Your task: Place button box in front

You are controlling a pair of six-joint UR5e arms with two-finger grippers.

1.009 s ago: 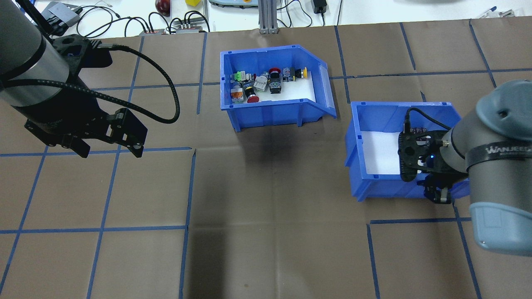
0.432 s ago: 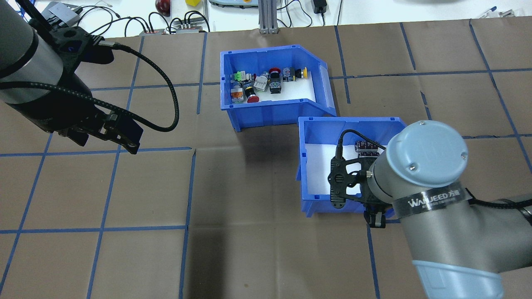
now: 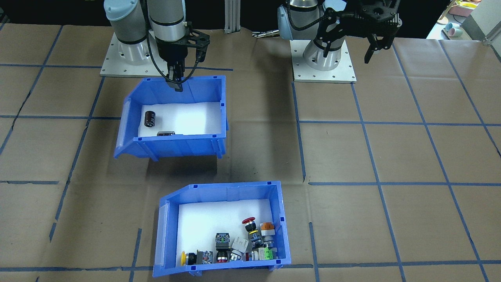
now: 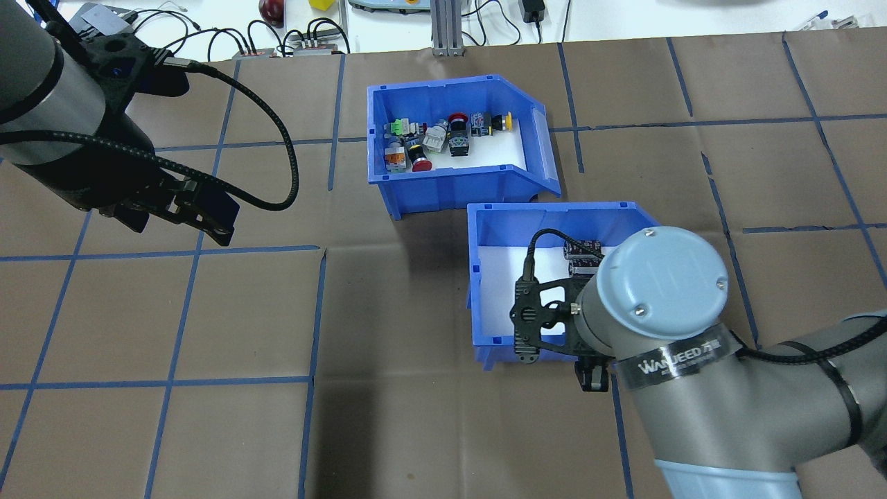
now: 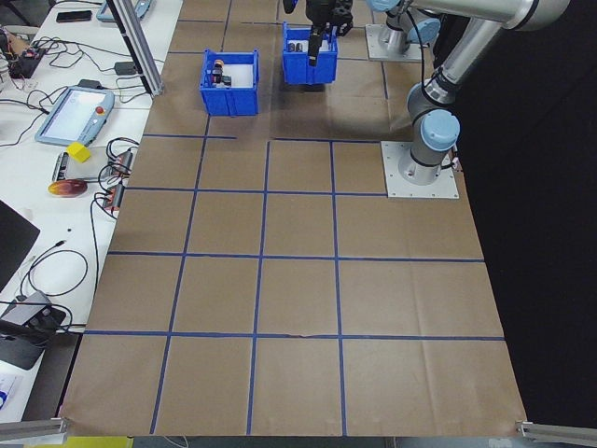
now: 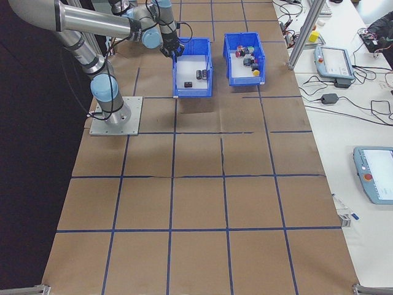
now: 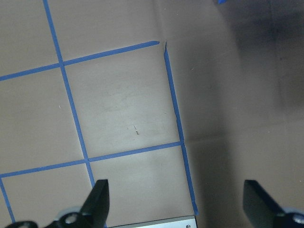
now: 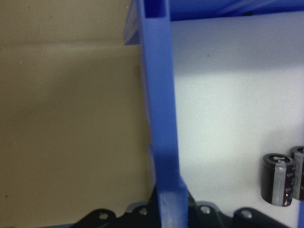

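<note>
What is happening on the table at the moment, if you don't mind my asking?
The right gripper is clamped on the near wall of the blue bin holding dark cylinders, and that bin sits between the robot and the button box. The button box stands on the table farther from the robot, untouched, with its coloured switches gathered at one end. The left gripper hangs open over bare table, off to the side, holding nothing.

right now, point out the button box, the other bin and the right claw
button box (image 4: pixel 443 186), overhead view, on its near outer wall
other bin (image 3: pixel 184 145), front-facing view, on its outer side wall
right claw (image 3: pixel 175 84), front-facing view, at the fingertips clamped on the bin's wall
</note>
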